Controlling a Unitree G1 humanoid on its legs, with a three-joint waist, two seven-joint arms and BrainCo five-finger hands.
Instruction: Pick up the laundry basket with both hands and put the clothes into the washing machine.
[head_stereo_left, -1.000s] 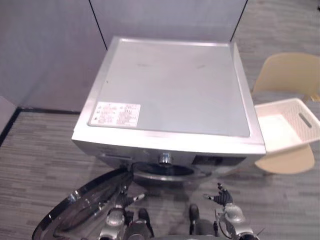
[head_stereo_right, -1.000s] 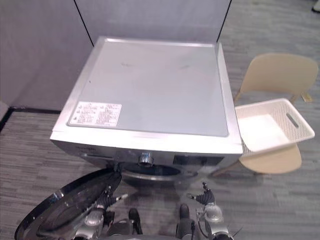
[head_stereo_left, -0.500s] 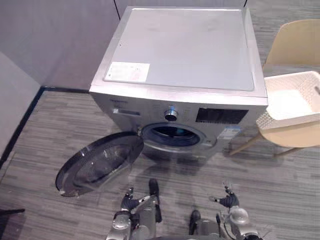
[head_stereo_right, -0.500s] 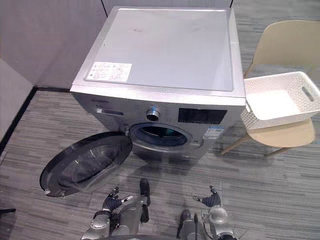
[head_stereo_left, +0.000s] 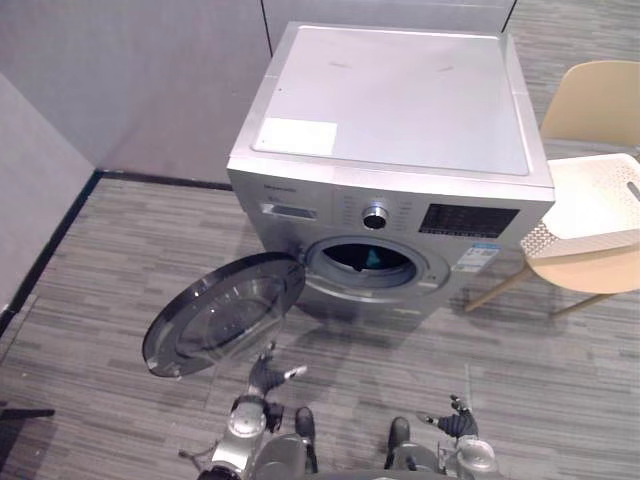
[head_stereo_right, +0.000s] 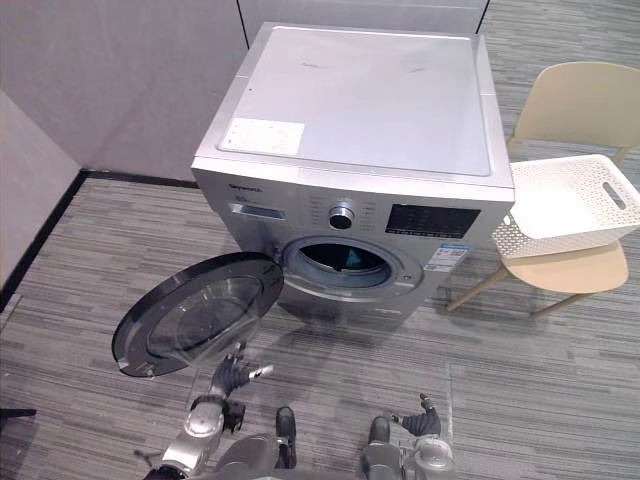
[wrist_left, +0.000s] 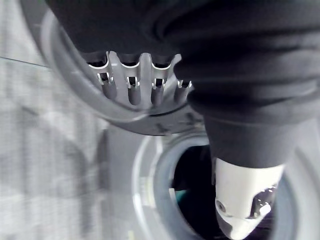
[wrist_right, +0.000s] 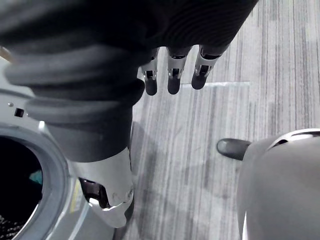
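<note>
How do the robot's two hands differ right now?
The left robot hand is close to the rim of the open door. The right robot hand hangs over the floor, apart from the washer. The left robot hand also reaches farther forward than the right robot hand. Both are open and hold nothing.

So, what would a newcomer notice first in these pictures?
The silver washing machine stands in the middle. Its round door is swung open toward the robot's left, and something teal lies inside. To its right, a white laundry basket sits on a beige chair.
</note>
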